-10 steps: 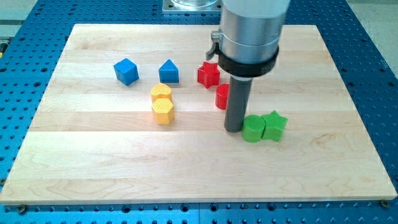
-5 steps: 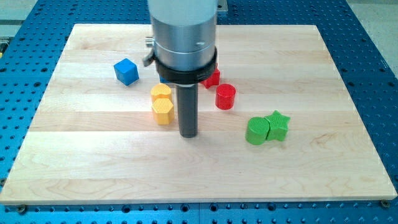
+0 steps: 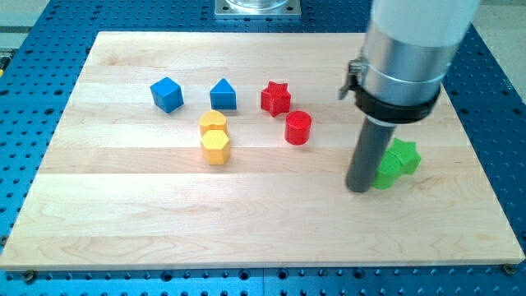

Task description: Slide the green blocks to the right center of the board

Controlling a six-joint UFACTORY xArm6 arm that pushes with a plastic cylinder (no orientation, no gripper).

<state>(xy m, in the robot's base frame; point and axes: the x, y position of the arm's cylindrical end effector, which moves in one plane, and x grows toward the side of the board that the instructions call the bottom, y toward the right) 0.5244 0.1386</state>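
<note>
While against green cylinder (image 3: pixel 383 171), my tip (image 3: pixel 358 188); green star (image 3: pixel 405 155) beyond; red cylinder (image 3: pixel 298 127) leftward.

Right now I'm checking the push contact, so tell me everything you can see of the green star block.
The green star block is a small, matte, ridged star that looks like plastic, lying flat on the wooden board at the view's right, near mid-height. Its left side touches a second green block, whose shape the rod partly hides. My tip sits just left of that pair, against the second block, not the star.

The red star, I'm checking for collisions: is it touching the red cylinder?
No, the red star sits apart from the red cylinder, with bare board showing between them.
</note>
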